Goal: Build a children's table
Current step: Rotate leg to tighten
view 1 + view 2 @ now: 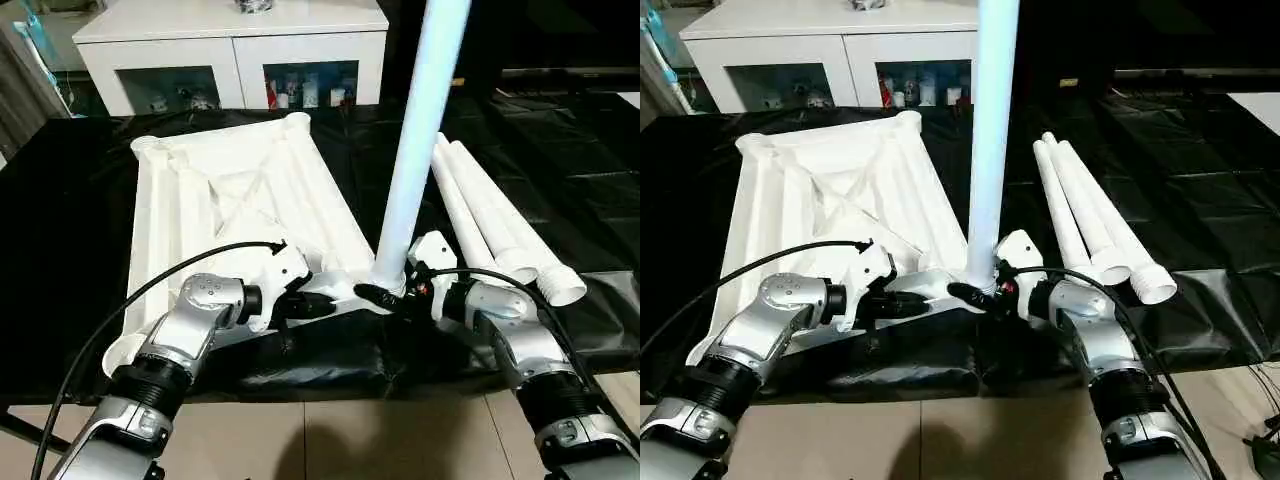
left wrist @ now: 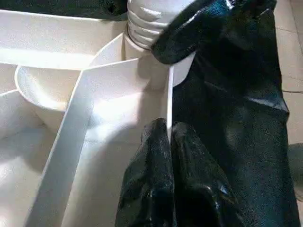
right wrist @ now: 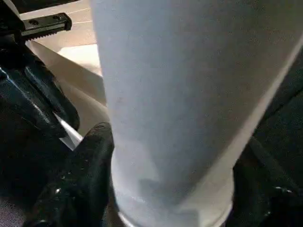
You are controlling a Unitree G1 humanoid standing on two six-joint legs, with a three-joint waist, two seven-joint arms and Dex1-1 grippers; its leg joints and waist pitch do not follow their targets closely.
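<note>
While one leg [image 1: 412,150] stands upright in the near corner socket of the upside-down table top [image 1: 230,215], the step in hand looks like seating it. The top lies ribs-up on the black-covered desk [image 1: 60,250], in front of a white cabinet [image 1: 230,50]. The right gripper [image 3: 165,189] has a finger on each side of the leg's base; whether it grips or merely brackets I cannot tell. The left gripper [image 2: 169,142] is pinched closed on the thin near rim wall. Done well: keep the rim clamped, keep the leg plumb, turn or press straight down without rocking. Count: one top, one leg standing, three legs [image 1: 495,225] lying side by side just right of it.
</note>
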